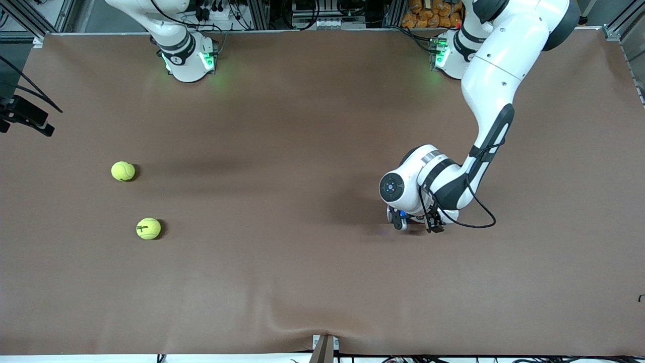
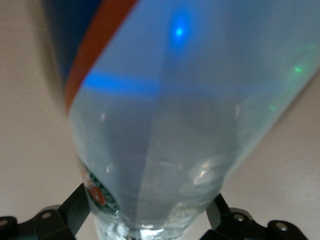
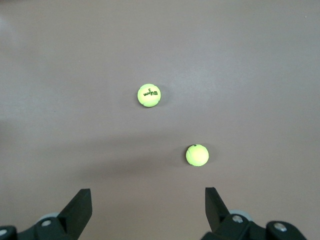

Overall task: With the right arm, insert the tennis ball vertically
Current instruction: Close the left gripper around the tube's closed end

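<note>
Front view overlooks the table; right wrist view shares both balls.

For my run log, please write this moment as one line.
left gripper: low over table, jaws around clear bottle | right gripper: open, above two tennis balls | balls untouched

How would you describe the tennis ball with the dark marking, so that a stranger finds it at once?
Look at the brown table, toward the right arm's end, where two yellow tennis balls lie apart. The wanted tennis ball is the one nearer to the front camera. It shows a dark printed marking on top, while the other ball looks plain from there.
</note>
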